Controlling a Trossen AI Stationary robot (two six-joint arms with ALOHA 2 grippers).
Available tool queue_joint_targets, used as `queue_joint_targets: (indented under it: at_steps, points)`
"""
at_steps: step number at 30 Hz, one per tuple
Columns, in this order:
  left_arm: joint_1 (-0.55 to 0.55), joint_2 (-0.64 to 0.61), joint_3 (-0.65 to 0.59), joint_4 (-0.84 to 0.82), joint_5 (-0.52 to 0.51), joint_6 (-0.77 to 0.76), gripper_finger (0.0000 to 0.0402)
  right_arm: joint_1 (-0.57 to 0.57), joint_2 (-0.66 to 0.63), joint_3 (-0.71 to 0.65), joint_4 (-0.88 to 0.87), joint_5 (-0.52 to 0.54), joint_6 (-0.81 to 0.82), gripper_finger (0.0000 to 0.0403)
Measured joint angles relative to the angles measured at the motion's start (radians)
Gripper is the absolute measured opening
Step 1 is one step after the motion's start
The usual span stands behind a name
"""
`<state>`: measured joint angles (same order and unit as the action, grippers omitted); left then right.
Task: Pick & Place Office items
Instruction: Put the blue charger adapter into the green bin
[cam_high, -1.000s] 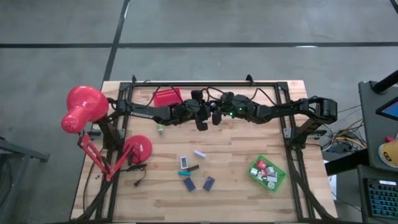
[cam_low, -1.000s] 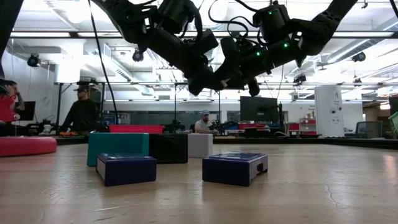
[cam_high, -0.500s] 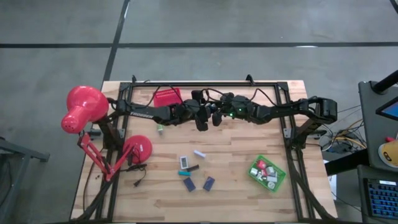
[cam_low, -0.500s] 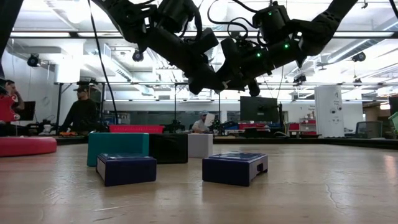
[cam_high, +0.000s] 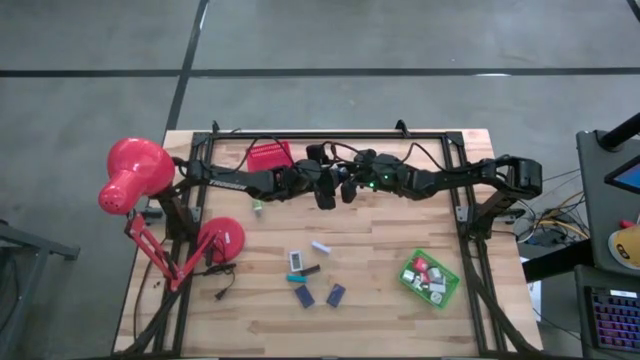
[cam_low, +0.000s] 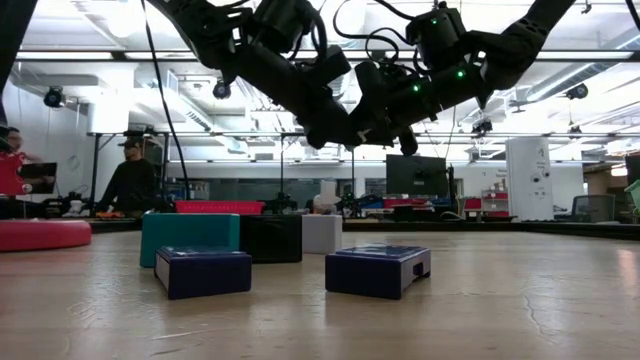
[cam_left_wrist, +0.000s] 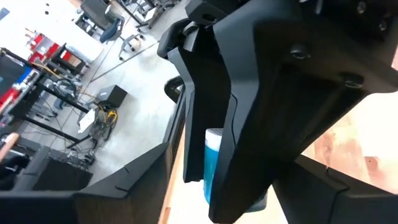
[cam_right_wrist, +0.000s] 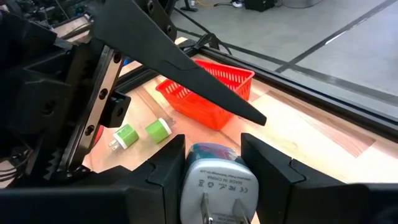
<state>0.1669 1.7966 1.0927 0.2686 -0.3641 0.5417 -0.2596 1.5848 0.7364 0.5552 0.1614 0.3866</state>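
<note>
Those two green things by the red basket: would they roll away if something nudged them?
Probably not. The green plug chargers look boxy and lie on flat sides on smooth wood, so a sideways nudge would slide them. They look small and light. The nearby red basket might stop them.

Obstacles: red desk lamp (cam_high: 135, 180) fills the table's (cam_high: 400, 315) left side; both arms meet above the back centre, beside the red tray (cam_high: 268, 155); small blocks (cam_high: 310, 270) cluster mid-table; green tray (cam_high: 430, 279) front right. Open board between cluster and green tray.
</note>
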Motion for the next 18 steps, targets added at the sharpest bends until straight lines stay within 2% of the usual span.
queue_joint_targets:
  at_steps: [10,18]
  points:
    - [-0.001,0.000,0.001,-0.103,-0.002,-0.060,0.0262,0.000,-0.040,0.000,-0.056,0.045,-0.006,0.0137]
    - [-0.001,0.000,0.001,-0.180,-0.014,-0.072,0.0262,-0.002,-0.147,0.000,-0.214,0.052,-0.005,0.0137]
